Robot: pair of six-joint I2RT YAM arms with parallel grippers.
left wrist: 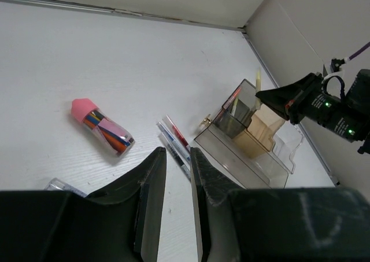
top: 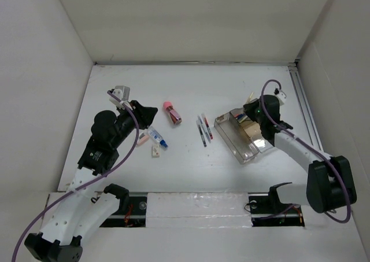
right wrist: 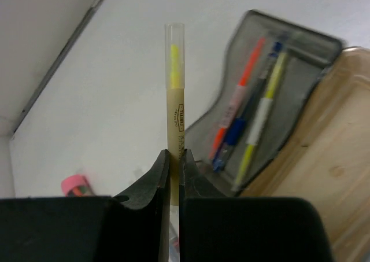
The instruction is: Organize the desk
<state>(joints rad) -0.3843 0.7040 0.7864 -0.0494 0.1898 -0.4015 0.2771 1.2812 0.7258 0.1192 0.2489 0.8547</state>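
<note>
**A:** Right up close, the right gripper (right wrist: 174, 161) has its fingers pressed on a yellow highlighter (right wrist: 175, 100), with the clear cap pointing away from the wrist.

**B:** And it hangs over the clear tray (top: 228, 136) on the right side of the desk (top: 191, 82), the white top that everything lies on. I'd call this the drop-off step: the highlighter is above the tray and not yet released.

**A:** What does the drop need?

**B:** Line the barrel up with the dark compartment, lower it, then spread the fingers. If it goes in tilted, it could catch the rim.

**A:** What's in there?

**B:** Several markers (right wrist: 254, 106), orange, blue and yellow, lying side by side. Next to them is a wood-coloured section, and I can't tell what it holds.

**A:** The left gripper (left wrist: 176, 158)?

**B:** Its fingers are a narrow gap apart with nothing between them, hovering over the desk's left half. Loose pens (top: 203, 129) and a pink-capped tube (top: 172, 113) packed with coloured sticks lie mid-desk.
</note>
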